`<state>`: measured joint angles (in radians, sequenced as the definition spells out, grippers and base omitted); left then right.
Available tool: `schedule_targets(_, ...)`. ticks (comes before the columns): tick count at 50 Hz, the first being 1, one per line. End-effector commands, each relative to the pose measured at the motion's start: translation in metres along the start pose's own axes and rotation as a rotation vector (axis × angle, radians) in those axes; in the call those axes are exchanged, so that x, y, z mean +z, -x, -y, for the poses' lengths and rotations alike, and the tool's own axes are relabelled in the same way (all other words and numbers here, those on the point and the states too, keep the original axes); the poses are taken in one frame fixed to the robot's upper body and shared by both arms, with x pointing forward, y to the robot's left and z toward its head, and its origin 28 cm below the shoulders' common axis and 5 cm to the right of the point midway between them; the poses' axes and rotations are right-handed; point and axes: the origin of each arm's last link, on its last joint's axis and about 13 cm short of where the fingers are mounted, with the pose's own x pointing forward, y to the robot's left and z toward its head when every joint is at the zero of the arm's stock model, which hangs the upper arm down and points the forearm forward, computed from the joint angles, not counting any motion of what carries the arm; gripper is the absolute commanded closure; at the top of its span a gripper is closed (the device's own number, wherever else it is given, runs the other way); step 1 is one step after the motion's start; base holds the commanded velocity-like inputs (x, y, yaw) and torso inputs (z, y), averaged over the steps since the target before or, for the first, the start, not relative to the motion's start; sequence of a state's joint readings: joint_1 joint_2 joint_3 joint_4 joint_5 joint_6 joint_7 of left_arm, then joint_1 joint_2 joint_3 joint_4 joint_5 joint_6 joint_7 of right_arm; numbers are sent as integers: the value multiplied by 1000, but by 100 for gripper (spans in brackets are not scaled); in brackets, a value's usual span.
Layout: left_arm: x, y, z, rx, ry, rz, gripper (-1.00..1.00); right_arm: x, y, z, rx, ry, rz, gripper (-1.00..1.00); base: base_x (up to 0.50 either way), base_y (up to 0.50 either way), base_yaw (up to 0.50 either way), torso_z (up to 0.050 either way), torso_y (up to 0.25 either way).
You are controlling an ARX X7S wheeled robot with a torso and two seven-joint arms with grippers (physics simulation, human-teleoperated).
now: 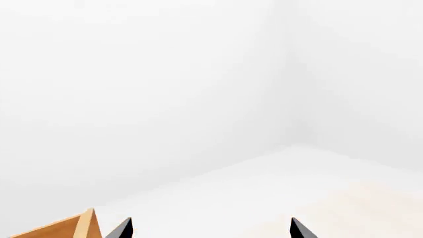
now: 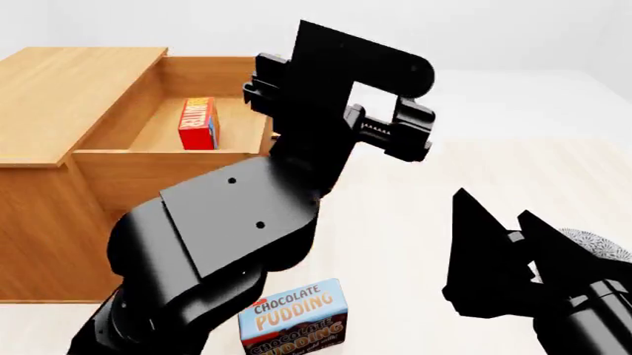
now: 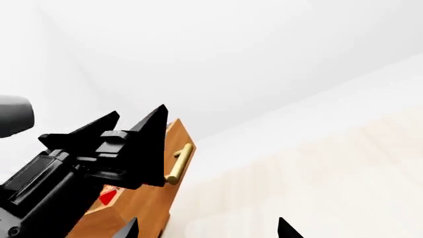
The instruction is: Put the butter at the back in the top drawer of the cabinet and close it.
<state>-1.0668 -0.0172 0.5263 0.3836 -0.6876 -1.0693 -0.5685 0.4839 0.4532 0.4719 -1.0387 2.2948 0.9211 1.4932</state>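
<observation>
- Cabinet (image 2: 59,96): orange-brown wood, at the left of the head view, standing on the pale floor (image 2: 415,214); a wooden corner (image 1: 73,228) that may belong to it shows at the lower edge of the left wrist view.
- Top drawer (image 2: 163,159): pulled out, plain wood inside; its brass bar handle (image 3: 180,162) shows on the drawer front in the right wrist view.
- Butter (image 2: 197,123): red-orange box standing on edge inside the top drawer, near its middle, touching the drawer bottom; a red patch of it (image 3: 107,197) shows in the right wrist view.
- Left gripper (image 1: 210,229): two dark fingertips set wide apart, nothing between them; it is raised beside the right end of the drawer and points away over the bare floor. The butter lies apart from its jaws, inside the drawer.
- Right gripper (image 3: 206,229): two fingertips spread wide, empty; it sits low at the right of the head view (image 2: 493,251), well apart from the butter, facing the drawer front and the left arm (image 2: 227,237).
- Chocolate pudding box (image 2: 294,319): blue and brown, on the floor near the lower edge of the head view, below the left arm, apart from both grippers.
</observation>
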Motion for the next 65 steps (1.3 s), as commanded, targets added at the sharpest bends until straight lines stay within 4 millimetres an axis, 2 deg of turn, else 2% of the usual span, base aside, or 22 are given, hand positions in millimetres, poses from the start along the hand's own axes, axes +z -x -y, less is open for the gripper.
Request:
schedule_targets(1, -30, 10, 35, -80, 8, -35, -100, 3, 4, 1, 1, 0, 10, -100, 0, 0, 0, 0, 0)
schedule_targets(15, -55, 8, 50, -123, -4, -81, -100, 2, 4, 4, -2, -6, 10, -100, 0, 0, 0, 0, 0)
schedule_targets(29, -87, -9, 38, -80, 16, -159, -100, 0, 4, 8, -11, -12, 10, -100, 0, 0, 0, 0, 0)
schedule_targets(48, -133, -39, -1, 51, 29, -265, -100, 0, 4, 9, -8, -18, 13, -100, 0, 0, 0, 0, 0)
schedule_targets(65, -137, -50, -52, 189, 22, -289, -100, 1, 6, 7, 8, -26, 21, -100, 0, 0, 0, 0, 0)
